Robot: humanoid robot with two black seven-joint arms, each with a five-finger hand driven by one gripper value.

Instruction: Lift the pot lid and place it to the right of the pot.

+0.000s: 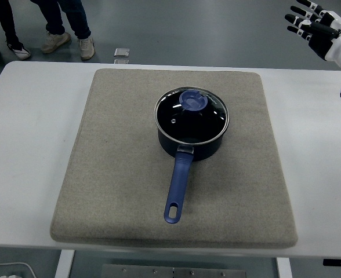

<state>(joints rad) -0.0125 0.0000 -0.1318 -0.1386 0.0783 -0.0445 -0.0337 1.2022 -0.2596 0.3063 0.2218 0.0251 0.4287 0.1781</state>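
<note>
A white table (31, 116) seen from above carries a large grey felt mat (112, 191). Near the mat's centre sits a dark blue pot (189, 147), its long blue handle (178, 188) pointing toward the near edge of the table. A glass lid (191, 116) with a metal rim rests squarely on the pot, topped by a round blue knob (193, 101) (the knob appears toward the far side of the lid from this angle).

The robot's right hand (318, 29) hovers at the top right corner, well apart from the pot and above the table's far edge, its fingers spread and holding nothing. The left hand is not visible. The legs and shoes of people (60, 29) stand on the floor beyond the table.

The lid is likely rigid, fairly light, smooth and breakable if dropped. The knob looks like the sensible place to grip, pinched from above and lifted straight up. The mat right of the pot offers a soft landing place.
</note>
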